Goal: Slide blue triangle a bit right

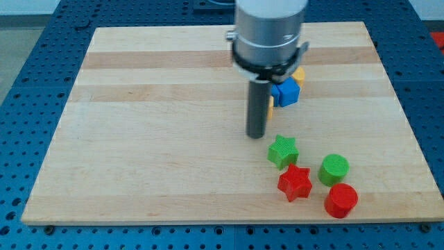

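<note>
Blue block (285, 92) sits well above my tip (256, 135) in the view, slightly to the right.

A pale wooden board (152, 139) lies on a blue perforated table (28, 104) under even light.

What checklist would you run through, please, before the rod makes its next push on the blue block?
1. My tip visible on the board: ok.
2. Blue block in view: ok, but its triangle shape is partly hidden: cannot tell.
3. Tip on the block's left for a rightward push: ok, though it sits lower in the view.
4. Tip touching the block: not ok, apart.
5. Yellow block right beside the blue one, may get pushed: not ok.
6. Green star out of the path: ok.
</note>
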